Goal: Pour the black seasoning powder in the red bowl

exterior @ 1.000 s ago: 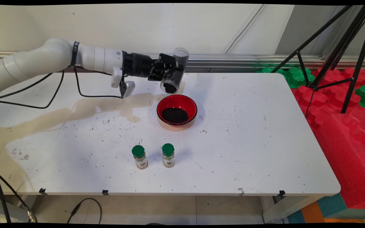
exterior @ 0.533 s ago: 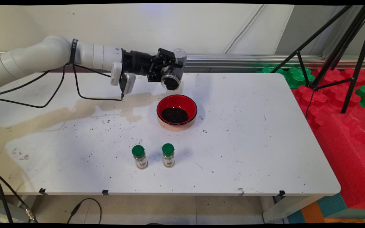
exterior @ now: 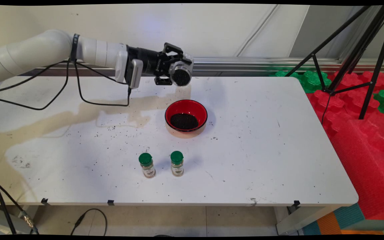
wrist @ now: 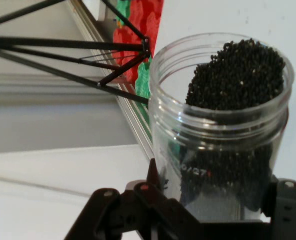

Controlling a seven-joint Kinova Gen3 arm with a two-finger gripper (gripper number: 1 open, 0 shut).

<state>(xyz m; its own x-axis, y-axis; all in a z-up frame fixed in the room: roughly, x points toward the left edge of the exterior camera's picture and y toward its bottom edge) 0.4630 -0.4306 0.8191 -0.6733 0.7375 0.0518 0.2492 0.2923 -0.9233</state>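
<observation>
A wide white rectangular table (exterior: pixel 262 140), shaded tan by the arm along its left side and speckled with scattered black grains, is being seen from above its near side. Beyond its right edge, red and green interlocking foam blocks (exterior: pixel 362 106) are being crossed by the legs of a black metal tripod (exterior: pixel 362 50). Over the table's far side, the black two-finger gripper (exterior: pixel 175 68) is being held out level from the left, and its fingers are being kept clamped on a clear plastic jar of small black seeds (exterior: pixel 181 75), which is being tipped on its side with its open mouth turned toward the near side. In the hand view the seeds are being shown heaped up to the jar's rim (wrist: pixel 223 100). A round red bowl with a black rim (exterior: pixel 186 115), holding a dark pile of the same seeds, is being left just in front of and below the jar. Nearer the front edge, two small green-capped glass spice bottles (exterior: pixel 147 165) (exterior: pixel 177 163) are being left upright side by side, apart.
</observation>
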